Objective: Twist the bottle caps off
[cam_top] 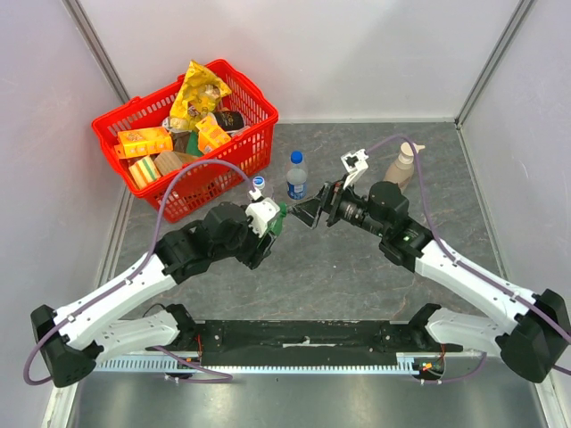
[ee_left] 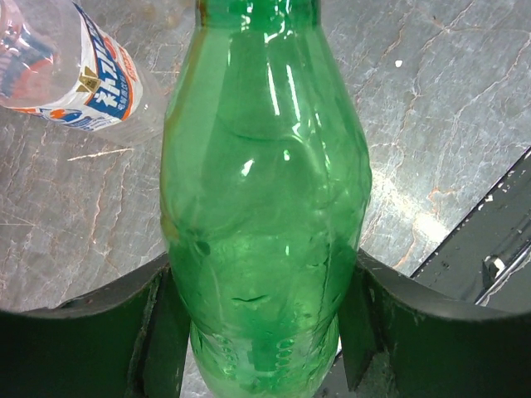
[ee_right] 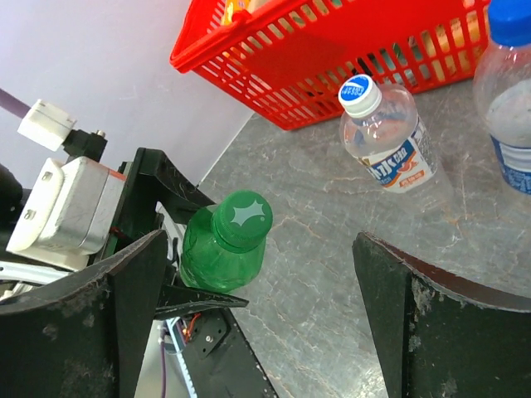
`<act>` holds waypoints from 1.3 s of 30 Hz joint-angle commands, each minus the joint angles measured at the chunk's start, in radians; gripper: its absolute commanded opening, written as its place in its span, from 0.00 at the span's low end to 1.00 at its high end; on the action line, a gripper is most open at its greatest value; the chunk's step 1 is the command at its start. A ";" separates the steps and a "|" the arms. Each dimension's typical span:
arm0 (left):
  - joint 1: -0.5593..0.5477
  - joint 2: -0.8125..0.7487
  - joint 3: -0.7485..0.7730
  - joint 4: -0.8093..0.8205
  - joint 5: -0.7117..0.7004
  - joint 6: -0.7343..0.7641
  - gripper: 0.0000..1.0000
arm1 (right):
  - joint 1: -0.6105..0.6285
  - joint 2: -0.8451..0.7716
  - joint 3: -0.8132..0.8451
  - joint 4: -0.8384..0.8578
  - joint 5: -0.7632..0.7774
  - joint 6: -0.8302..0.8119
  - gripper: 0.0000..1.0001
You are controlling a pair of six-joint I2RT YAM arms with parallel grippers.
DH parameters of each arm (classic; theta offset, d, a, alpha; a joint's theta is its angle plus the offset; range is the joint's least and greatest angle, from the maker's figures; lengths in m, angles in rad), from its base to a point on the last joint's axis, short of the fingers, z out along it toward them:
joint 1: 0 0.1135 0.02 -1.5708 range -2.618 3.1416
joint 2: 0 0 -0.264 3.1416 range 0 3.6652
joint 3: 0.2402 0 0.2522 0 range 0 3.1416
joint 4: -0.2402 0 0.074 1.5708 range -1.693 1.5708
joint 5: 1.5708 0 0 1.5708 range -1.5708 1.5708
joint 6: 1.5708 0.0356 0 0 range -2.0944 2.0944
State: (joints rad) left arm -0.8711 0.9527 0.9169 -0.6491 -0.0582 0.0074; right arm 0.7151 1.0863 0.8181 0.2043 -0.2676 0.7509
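My left gripper point(cam_top: 275, 223) is shut on the body of a green bottle point(ee_left: 265, 207), held off the table with its neck pointing at my right gripper. The bottle's green cap point(ee_right: 241, 217) is screwed on. In the right wrist view it lies between the fingers of my right gripper point(ee_right: 260, 240), nearer the left finger, and they do not touch it. My right gripper point(cam_top: 308, 212) is open. A clear bottle point(ee_right: 386, 141) with a blue-and-white cap point(ee_right: 359, 94) and a blue-labelled bottle point(cam_top: 297, 181) with a blue cap point(cam_top: 296, 157) are on the table beyond.
A red basket point(cam_top: 250, 152) full of groceries stands at the back left, close behind the clear bottle point(cam_top: 258, 187). A beige pump-dispenser bottle point(cam_top: 403, 165) stands at the back right. White walls enclose the grey table point(cam_top: 357, 276).
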 commanded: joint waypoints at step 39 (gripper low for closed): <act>-0.003 0.044 0.054 0.028 0.081 -0.024 0.41 | -0.002 0.152 -0.014 0.428 -0.288 0.188 0.00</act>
State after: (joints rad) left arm -0.8703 1.0088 0.9260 -0.6529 -0.0471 0.0059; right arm 0.6933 1.2957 0.7956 0.4721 -0.4515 0.9207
